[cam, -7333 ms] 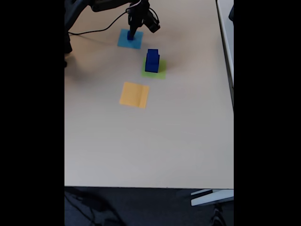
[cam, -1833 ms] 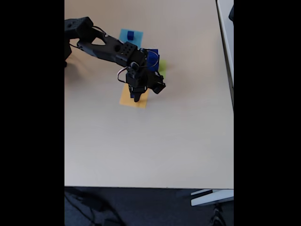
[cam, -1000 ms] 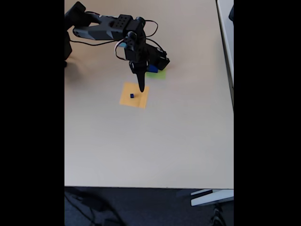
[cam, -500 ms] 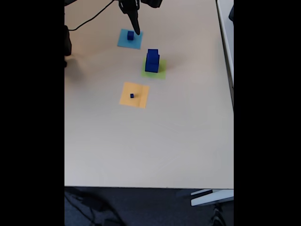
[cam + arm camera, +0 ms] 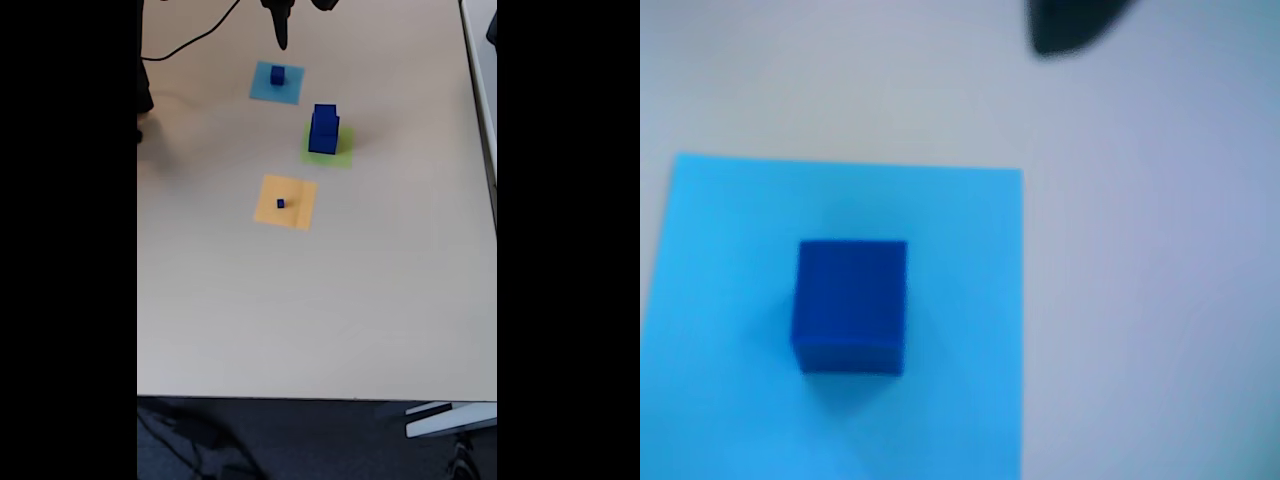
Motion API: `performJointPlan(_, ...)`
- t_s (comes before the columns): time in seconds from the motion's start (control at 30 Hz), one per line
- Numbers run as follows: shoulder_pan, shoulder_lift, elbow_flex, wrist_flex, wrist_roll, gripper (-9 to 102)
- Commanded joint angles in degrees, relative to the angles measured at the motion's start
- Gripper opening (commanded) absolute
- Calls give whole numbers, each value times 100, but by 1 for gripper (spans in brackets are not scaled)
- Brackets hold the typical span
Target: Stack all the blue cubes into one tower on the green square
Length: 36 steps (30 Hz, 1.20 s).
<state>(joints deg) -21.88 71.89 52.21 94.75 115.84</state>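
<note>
Jaws pointing down at the top edge of the fixed view, gripper (image 5: 281,40) tapering to a dark tip — wide or narrow, cannot tell. Nothing seen between them. In the wrist view, one blurred black fingertip (image 5: 1070,25) at the upper edge, clear of the paper below. Just under the gripper, a small blue cube (image 5: 278,73) sitting on the light-blue square (image 5: 290,92), set left of centre in the wrist view. Further down the table (image 5: 320,300), the tower (image 5: 323,129) — two cubes stacked, upright — on the green square (image 5: 343,156). Nearer the camera, a tiny blue cube (image 5: 281,203) alone on the orange-yellow square (image 5: 297,210), well apart from the tower.
</note>
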Motion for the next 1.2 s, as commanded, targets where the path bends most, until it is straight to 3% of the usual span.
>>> performJointPlan(0.0,-9,-97,-193,-378,-123,37)
performJointPlan(0.2,0,422,1652,-1907,-255,35)
performJointPlan(0.73,-53,404,2461,-1898,-299,35)
performJointPlan(1.17,-88,-62,2171,-1881,-237,34)
